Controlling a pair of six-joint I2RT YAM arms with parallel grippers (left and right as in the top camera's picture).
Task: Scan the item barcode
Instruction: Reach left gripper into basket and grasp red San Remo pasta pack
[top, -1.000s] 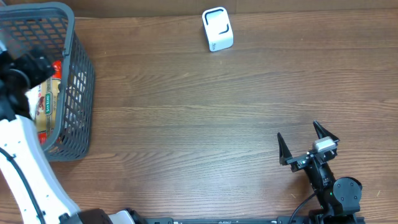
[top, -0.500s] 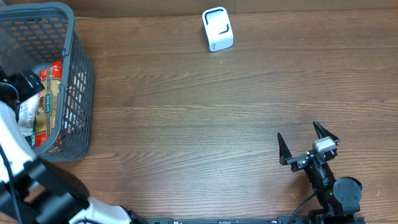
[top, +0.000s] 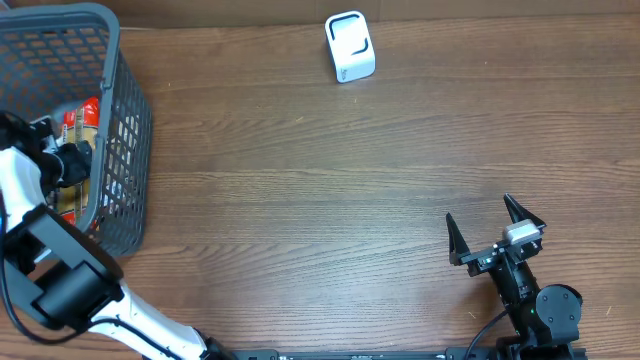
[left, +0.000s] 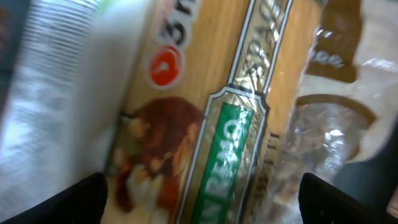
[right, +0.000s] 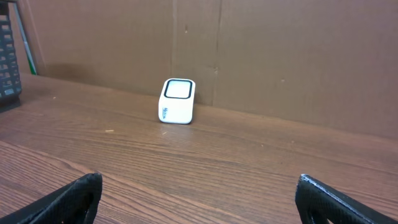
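Left wrist: left gripper (left: 205, 198) down inside basket, jaws spread wide over pasta package (left: 217, 118); I see no grip. Risk: slick film could slip, and clear bag (left: 333, 124) touching package could get pinched along with it. Package tan, green label band, red dot; blurred, no barcode showing.

Overhead: basket (top: 128, 120) walls tall, package may snag on lift-out. Scanner (top: 349, 46) well right of basket.

Right wrist: right gripper (right: 199, 190) open, empty, well apart from basket, facing scanner.

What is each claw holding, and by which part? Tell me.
Nothing is held. The left claw hangs open over a gold packet in the basket; the right claw is open, empty.
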